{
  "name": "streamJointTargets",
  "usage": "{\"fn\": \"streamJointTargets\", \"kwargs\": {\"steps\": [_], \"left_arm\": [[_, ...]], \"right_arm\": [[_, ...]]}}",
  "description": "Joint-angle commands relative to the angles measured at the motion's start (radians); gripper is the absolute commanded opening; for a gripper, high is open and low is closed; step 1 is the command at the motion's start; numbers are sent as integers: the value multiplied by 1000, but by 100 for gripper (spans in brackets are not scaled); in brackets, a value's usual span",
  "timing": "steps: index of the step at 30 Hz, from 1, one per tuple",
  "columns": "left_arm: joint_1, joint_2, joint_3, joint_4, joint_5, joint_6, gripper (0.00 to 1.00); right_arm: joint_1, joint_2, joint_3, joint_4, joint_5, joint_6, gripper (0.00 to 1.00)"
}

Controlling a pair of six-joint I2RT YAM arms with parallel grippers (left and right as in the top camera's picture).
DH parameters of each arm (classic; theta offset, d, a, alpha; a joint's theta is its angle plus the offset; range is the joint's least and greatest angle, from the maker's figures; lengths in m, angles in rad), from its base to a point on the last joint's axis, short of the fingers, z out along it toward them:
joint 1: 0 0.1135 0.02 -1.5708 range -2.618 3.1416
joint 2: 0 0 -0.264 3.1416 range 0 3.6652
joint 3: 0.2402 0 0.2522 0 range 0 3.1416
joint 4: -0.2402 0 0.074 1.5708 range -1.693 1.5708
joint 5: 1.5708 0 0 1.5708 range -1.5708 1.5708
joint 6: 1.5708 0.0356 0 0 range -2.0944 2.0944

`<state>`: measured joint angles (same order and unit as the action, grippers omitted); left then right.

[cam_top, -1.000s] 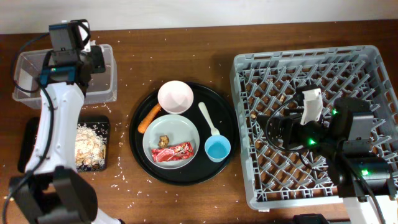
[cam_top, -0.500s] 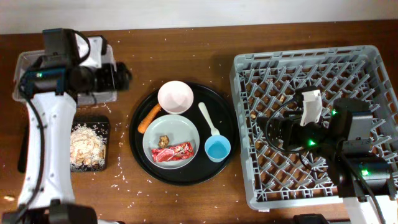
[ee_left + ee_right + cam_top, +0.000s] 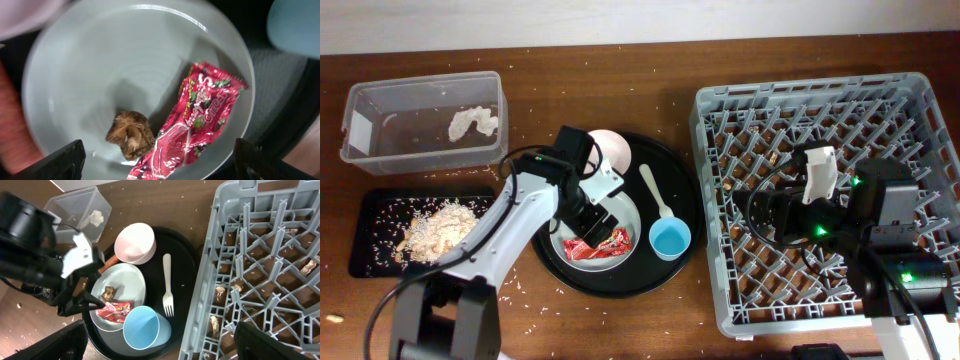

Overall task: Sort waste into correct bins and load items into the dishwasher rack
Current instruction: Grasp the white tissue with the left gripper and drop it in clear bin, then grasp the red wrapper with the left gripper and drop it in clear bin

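— Red comes first: we see the snack wrapper [image 3: 200,120] lying on the pale grey plate [image 3: 125,65], its lower end touching a brown crumb [image 3: 130,136].
— And our left gripper [image 3: 160,167]?
— It hangs just above that plate, fingers [image 3: 65,160] spread wide, holding nothing.
— Where on the worktop do we find the plate?
— In the middle, on the round black tray [image 3: 640,283], along with the white bowl [image 3: 615,148], the fork [image 3: 655,190] and the blue cup [image 3: 670,238].
— The bins?
— We have the clear tub [image 3: 400,130] at the far-left corner with the tissue [image 3: 472,122] inside. The shallow black tray [image 3: 368,240] lies by the left edge, nearer us, holding the crumbly scraps [image 3: 435,225].
— Our other arm?
— We see the right gripper [image 3: 160,347] parted wide too and empty, over the rack [image 3: 880,110], which fills the right end of the worktop.
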<state>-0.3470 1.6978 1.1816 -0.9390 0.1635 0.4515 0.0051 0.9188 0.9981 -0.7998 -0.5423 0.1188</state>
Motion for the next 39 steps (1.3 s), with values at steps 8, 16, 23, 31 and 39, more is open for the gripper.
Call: {"fn": "streamJointTargets", "kwargs": {"steps": [8,16,23,31,39], "left_arm": [[-125,64,-37,42,-126,243,94],[-125,150,-79,146,-133,243,92],[-148,156,-89,147,-134,243,79],[-148,156,-90,147,-134,243,1],[-148,152,43,97,-135,66,0]], "right_arm": [[-8,38,14,2,50,-11,93],[-8,76,14,2,50,-11,93],[-8,76,14,2,50,-11,93],[-8,76,14,2,50,-11,93],[-8,76,14,2,50,-11,93]]}}
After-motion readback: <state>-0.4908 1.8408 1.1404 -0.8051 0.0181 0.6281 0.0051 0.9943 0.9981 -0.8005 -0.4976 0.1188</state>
